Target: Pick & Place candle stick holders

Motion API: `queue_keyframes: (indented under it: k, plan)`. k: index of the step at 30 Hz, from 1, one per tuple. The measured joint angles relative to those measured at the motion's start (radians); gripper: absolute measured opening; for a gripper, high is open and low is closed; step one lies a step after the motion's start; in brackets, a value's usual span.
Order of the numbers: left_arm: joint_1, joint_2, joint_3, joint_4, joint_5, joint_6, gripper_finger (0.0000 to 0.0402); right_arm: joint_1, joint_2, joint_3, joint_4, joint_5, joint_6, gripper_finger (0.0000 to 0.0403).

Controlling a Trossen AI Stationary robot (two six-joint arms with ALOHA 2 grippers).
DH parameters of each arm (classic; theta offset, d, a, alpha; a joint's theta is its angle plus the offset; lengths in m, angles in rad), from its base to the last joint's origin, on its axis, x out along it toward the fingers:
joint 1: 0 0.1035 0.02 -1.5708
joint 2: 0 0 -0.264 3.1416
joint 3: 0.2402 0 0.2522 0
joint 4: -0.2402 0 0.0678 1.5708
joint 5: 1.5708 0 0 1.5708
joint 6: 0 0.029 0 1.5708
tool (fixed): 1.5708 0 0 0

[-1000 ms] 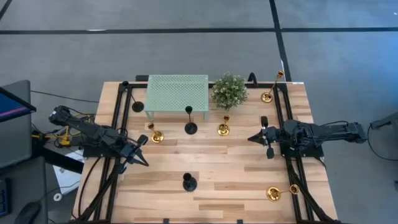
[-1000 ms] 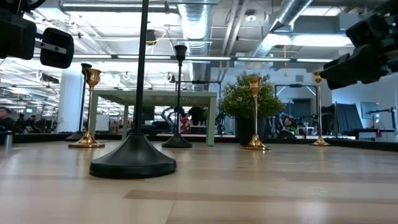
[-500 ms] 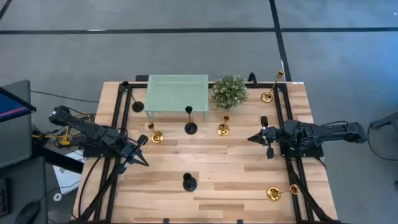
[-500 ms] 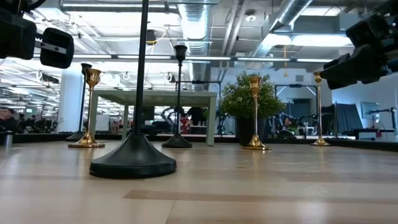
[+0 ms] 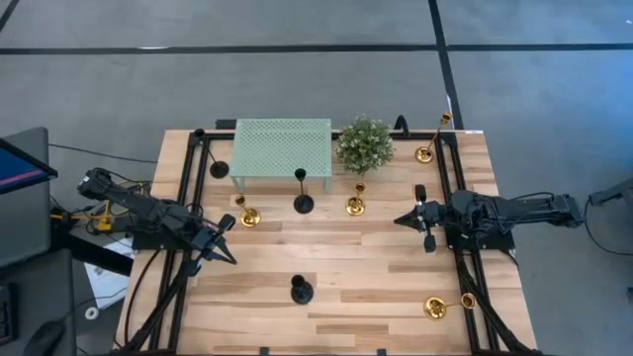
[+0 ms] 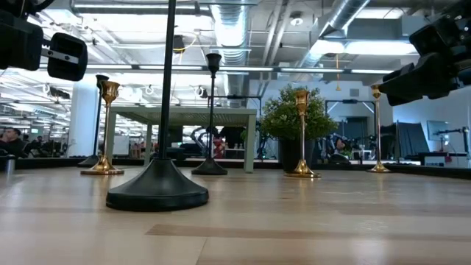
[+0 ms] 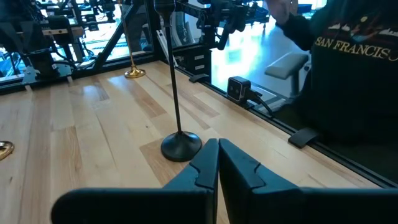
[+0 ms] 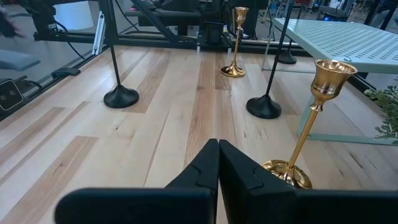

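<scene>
— From above, which arm is nearer the matte black round-based candle stick holder at the table's front?
— My left gripper, fingers pressed together, empty; the holder stands upright, near, toward the front-centre. My right gripper, also pinched closed on nothing, is farther.
— Low view?
— Its stem rises straight up, so I'd come in sideways.
— Left wrist?
— Its base sits just ahead of my closed fingers
— Right wrist?
— A shiny gold cup-topped holder stands just beside my shut fingertips
</scene>
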Motion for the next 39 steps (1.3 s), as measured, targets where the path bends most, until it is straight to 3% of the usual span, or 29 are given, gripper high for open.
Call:
queue_keyframes:
  k: [39]
  plan:
    - [0.000, 0.000, 0.000, 0.011, 0.000, -0.035, 0.0012, 0.001, 0.000, -0.001, 0.012, 0.000, 0.000, 0.0000]
